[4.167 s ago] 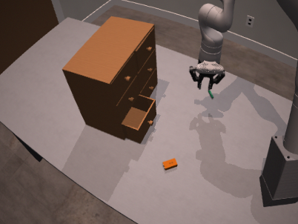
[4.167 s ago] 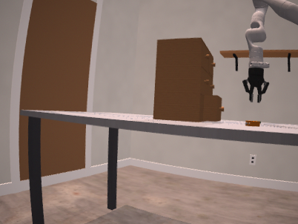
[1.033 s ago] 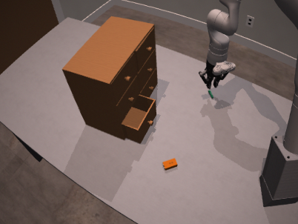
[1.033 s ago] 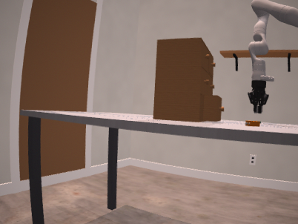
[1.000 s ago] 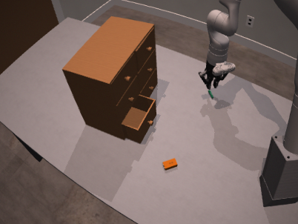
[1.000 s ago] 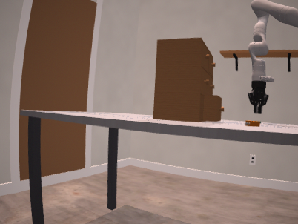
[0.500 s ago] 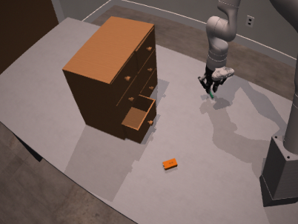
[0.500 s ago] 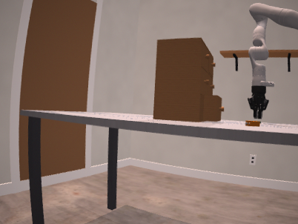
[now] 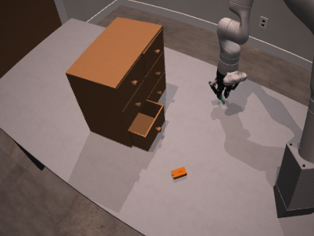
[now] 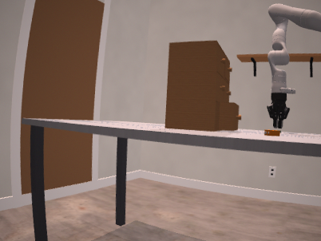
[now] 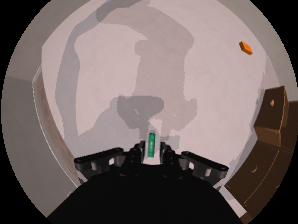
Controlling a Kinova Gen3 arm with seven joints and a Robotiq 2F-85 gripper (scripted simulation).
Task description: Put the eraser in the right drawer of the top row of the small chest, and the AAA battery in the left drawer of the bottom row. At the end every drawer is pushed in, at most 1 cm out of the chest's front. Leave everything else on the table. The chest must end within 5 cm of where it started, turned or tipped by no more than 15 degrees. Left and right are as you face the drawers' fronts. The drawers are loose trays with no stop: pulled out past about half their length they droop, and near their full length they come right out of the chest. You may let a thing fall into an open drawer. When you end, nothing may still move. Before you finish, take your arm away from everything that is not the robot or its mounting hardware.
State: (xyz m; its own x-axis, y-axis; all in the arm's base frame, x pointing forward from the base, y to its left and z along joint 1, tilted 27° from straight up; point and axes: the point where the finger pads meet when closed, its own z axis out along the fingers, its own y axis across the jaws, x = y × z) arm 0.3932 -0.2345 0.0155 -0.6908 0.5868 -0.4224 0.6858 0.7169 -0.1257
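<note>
The gripper (image 9: 222, 96) (image 10: 278, 126) (image 11: 152, 147), narrowly open, straddles the green battery (image 9: 223, 100) (image 11: 151, 144), any print illegible.

Vs. prev. views: gripper (image 9: 222, 96) (image 10: 278, 126) (image 11: 152, 147) lowered twd. tbl., now w/ fingertips at green batt. (image 9: 223, 100) (image 11: 151, 145); finger gap reduced, jaws partly open.
</note>
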